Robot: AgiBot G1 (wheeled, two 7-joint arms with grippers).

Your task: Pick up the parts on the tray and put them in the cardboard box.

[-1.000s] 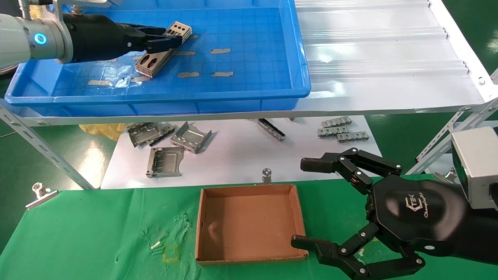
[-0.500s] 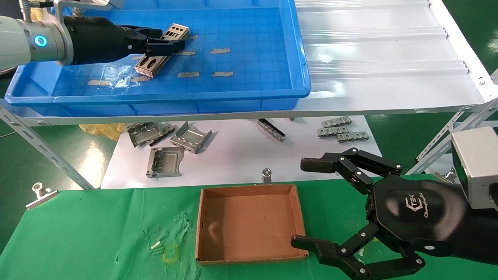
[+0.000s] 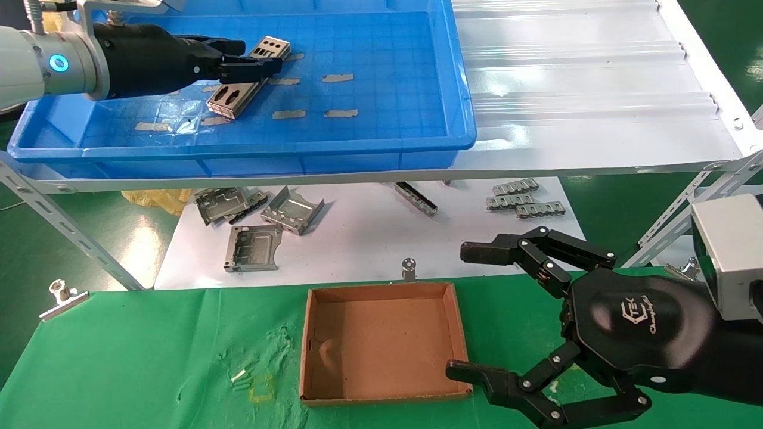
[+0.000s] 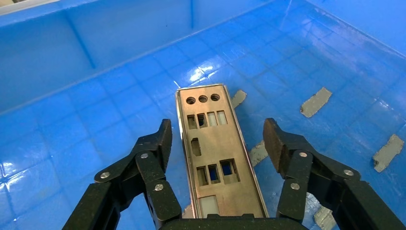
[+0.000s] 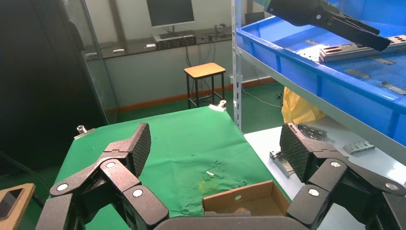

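Note:
A small stack of silver parts (image 3: 238, 92) (image 4: 218, 158) with punched cutouts lies slanted on the floor of the blue tray (image 3: 381, 89) (image 5: 335, 81). My left gripper (image 3: 247, 62) (image 4: 218, 141) hovers over the stack, open. Its fingers (image 4: 158, 143) straddle the top plate with a gap on each side. The cardboard box (image 3: 381, 342) (image 5: 244, 199) sits empty on the green cloth. My right gripper (image 3: 468, 311) (image 5: 216, 148) stays open just right of the box, holding nothing.
The tray rests on a white ribbed shelf panel (image 3: 584, 77) carried on slanted metal struts (image 3: 65, 232). Below it, a white sheet holds folded grey brackets (image 3: 256, 220) and small notched strips (image 3: 521, 199). Metal clips (image 3: 59, 295) pin the green cloth.
My left gripper has drawn back slightly to the left over the stack, and the plates' far end has shifted a little with it. The right arm has not moved.

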